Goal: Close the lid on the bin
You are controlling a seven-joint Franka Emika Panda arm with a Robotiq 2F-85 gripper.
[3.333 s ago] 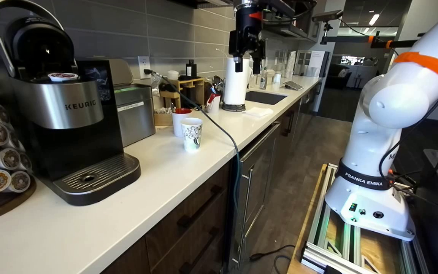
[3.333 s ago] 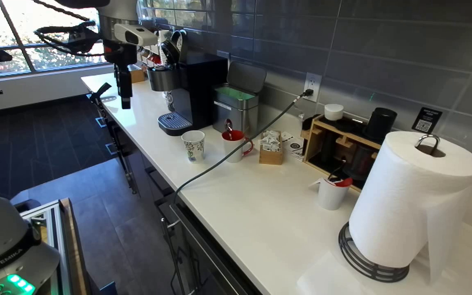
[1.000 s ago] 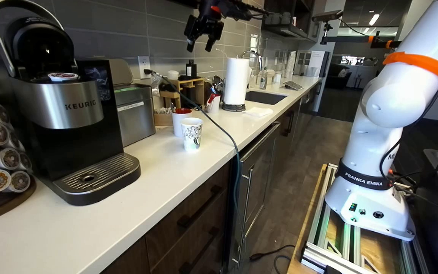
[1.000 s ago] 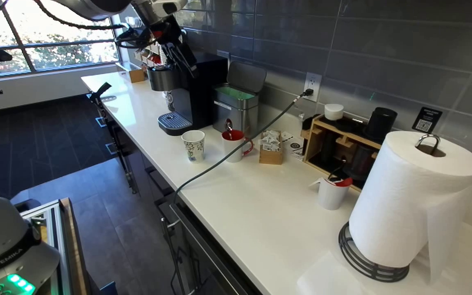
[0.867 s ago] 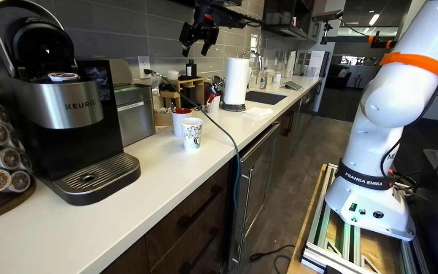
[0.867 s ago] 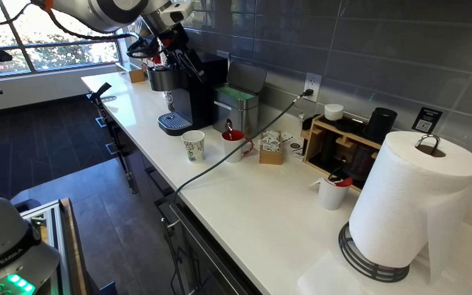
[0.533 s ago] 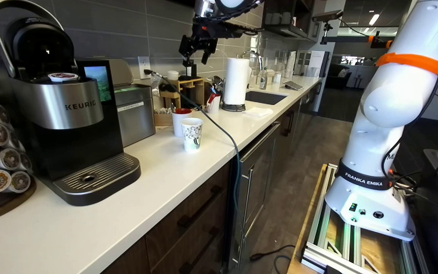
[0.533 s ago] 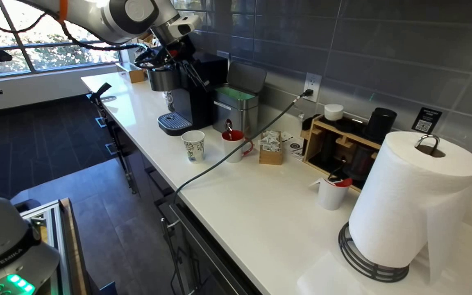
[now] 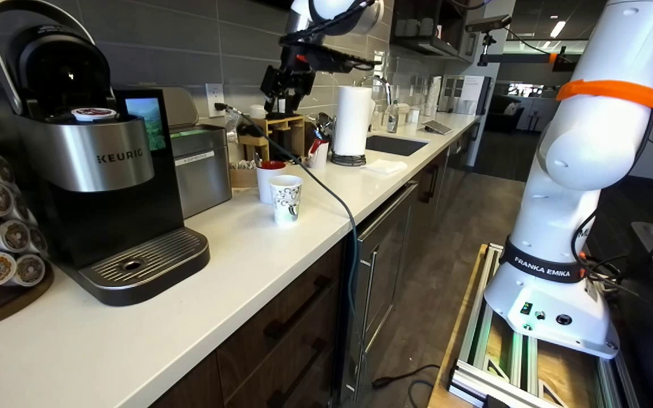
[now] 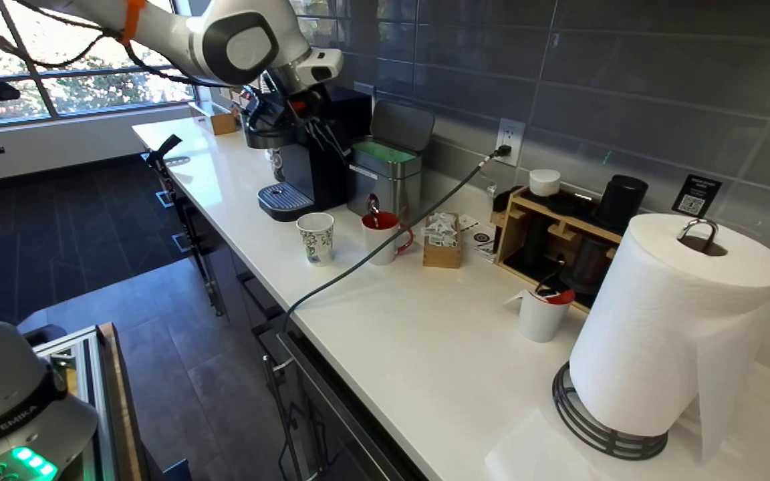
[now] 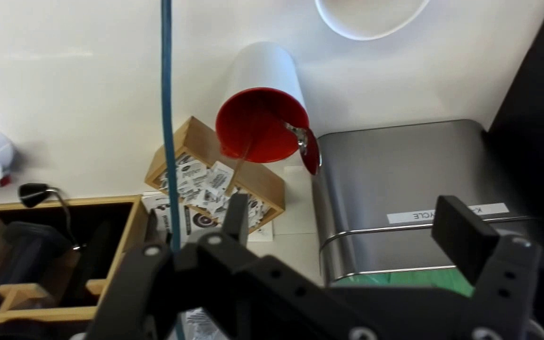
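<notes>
The bin is a grey metal box, seen in both exterior views point(image 9: 204, 178) point(image 10: 392, 187), beside the coffee machine. Its lid point(image 10: 402, 125) stands open, tilted up at the back toward the wall; it also shows in an exterior view point(image 9: 176, 105). A green liner point(image 10: 385, 152) shows inside. In the wrist view, the bin's labelled front point(image 11: 404, 174) is at the right; the lid is hidden there. My gripper point(image 11: 350, 219) is open and empty, its fingers wide apart. In the exterior views the tilted gripper point(image 9: 283, 106) point(image 10: 339, 150) is above the counter near the bin; contact is not visible.
The black-and-silver coffee machine point(image 9: 128, 209) stands against the bin's side. A white mug with red inside point(image 10: 380, 238), a paper cup point(image 10: 316, 238) and a packet box point(image 10: 442, 242) stand nearby. A power cable point(image 10: 385, 244) slants across the counter from the wall outlet.
My arm has reached over the counter; the gripper has turned from pointing straight down to tilted, and over the last second has lowered toward the bin. The lid has not moved.
</notes>
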